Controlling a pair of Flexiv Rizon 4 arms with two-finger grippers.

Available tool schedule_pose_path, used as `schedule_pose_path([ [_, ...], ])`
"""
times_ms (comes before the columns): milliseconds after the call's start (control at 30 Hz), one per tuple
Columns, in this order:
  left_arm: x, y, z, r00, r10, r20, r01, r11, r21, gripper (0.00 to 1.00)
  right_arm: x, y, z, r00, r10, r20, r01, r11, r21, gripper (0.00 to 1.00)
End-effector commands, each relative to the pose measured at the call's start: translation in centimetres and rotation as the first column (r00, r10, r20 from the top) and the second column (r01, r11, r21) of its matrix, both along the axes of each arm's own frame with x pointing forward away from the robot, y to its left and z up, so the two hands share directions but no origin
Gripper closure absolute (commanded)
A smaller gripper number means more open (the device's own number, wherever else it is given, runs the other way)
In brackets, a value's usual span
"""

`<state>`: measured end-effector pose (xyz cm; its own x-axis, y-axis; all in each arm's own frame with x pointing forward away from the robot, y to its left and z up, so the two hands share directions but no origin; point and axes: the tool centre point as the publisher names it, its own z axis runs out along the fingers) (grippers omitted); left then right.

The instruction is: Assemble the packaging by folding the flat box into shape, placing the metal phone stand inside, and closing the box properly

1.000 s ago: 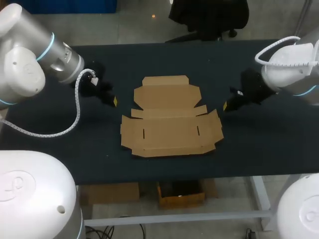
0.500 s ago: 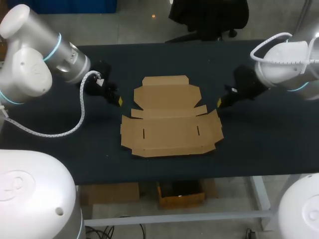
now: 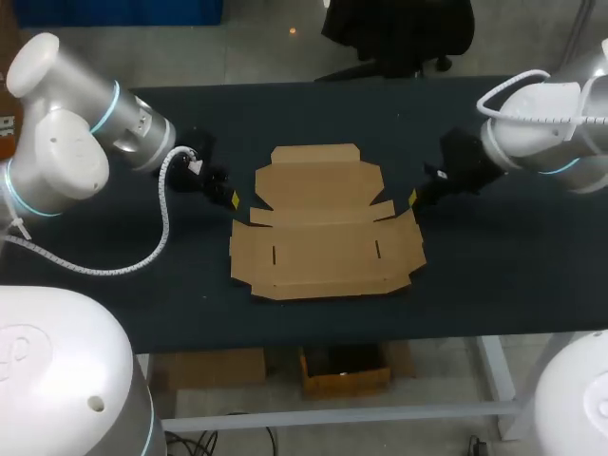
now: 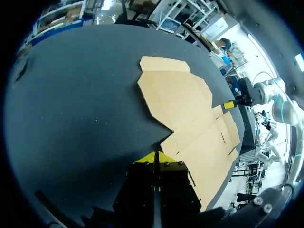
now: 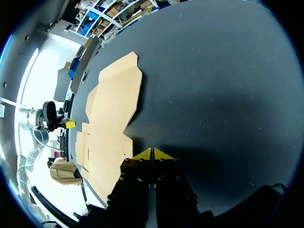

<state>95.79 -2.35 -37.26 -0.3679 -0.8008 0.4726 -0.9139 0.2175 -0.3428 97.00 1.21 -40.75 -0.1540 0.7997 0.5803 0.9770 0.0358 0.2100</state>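
The left arm comes in from its side with the elbow raised and the wrist angled down and inward, so the left claw hangs low over the tabletop. Its yellow tips are clenched together with nothing between them. The right arm mirrors this pose from the other side, and the right claw is likewise clenched on nothing, pointing inward and down.

The flat box lies unfolded between the two claws. Its wide main panel, with two short slits, spreads nearer the robot than either claw. Each claw's tip sits just beside the notch where a small side flap meets the narrower lid panel, the left claw at one notch, the right claw at the opposite one. Whether the tips touch the cardboard cannot be told. In each wrist view the cardboard begins just ahead of the tips and runs away toward the other claw on its far side.

Behind each claw, bare dark tabletop runs out to the side edge. A strip of it lies between the main panel and the near edge. Past the lid panel, beyond both claws, a broader band reaches the far edge.
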Motion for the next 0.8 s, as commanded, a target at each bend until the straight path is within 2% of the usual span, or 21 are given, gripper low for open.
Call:
schedule_pose_path([
  [33,0.4,-0.2,-0.7,1.0,0.019,-0.003,-0.019,1.0,0.004,1.0,0.3,-0.3,-0.5,1.0,0.009,0.0,-0.009,0.999,0.034,1.0],
  [433,0.0,-0.6,-1.4,0.995,0.1,-0.007,-0.1,0.995,-0.007,1.0,0.6,0.6,-1.4,1.0,0.027,0.006,-0.027,0.997,0.066,1.0],
  [600,-0.2,-0.4,-2.0,0.992,0.123,-0.013,-0.124,0.991,-0.042,1.0,0.7,1.0,-1.4,0.999,0.035,0.009,-0.035,0.996,0.076,1.0],
  [800,0.0,-1.1,-3.1,0.993,0.102,-0.064,-0.105,0.993,-0.054,1.0,0.8,1.6,-1.3,0.999,0.044,0.018,-0.045,0.995,0.087,1.0],
])
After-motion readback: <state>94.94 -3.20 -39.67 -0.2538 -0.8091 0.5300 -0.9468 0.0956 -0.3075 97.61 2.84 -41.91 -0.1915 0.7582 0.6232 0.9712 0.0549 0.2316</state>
